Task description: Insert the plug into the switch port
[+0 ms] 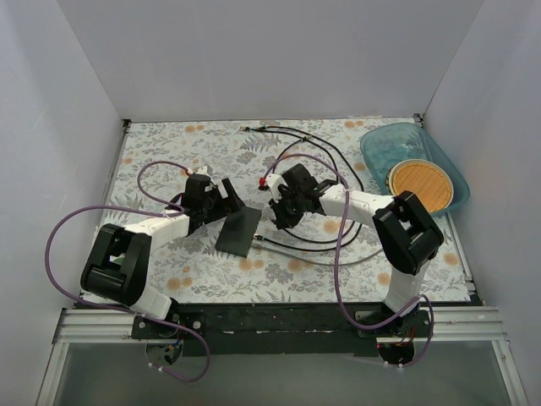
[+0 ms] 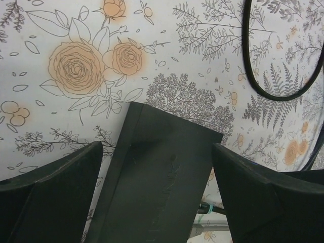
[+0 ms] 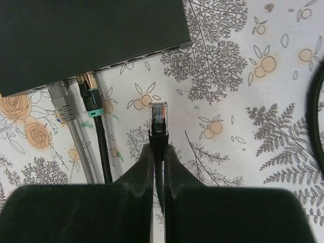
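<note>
White walls (image 1: 254, 51) box in a floral-printed surface (image 1: 355, 262). Near its middle lies the switch (image 1: 239, 230), a flat black box with its socket row turned toward the right arm.

We read the left claw (image 2: 157, 146) as a brace. Its two fingers stand released on either side of the switch, with a sliver of surface showing at each flank. It grasps nothing but frames the box, likely so the box cannot slide away when the plug is pushed in.

The right claw (image 3: 158, 152) is clenched on the black boot just behind the plug (image 3: 158, 112), leaving the clear tip free and pointed at the socket edge. Holding it that far back should keep the fingers out of the port's way. The plug hangs short of the switch, not touching it, and to one side of the sockets in use. We judge it needs lining up with an open socket before the push.

Counting gives two arms, two claws, one switch and one plug in hand. Two leads already sit side by side in the socket row: a grey cable (image 3: 65, 104) and a black cable (image 3: 92, 104) with a teal band. Several sockets beyond them look vacant, though we cannot number them surely. At the far right corner rests one blue tray (image 1: 393, 145) holding one orange disc (image 1: 420, 186), well apart from the work.
</note>
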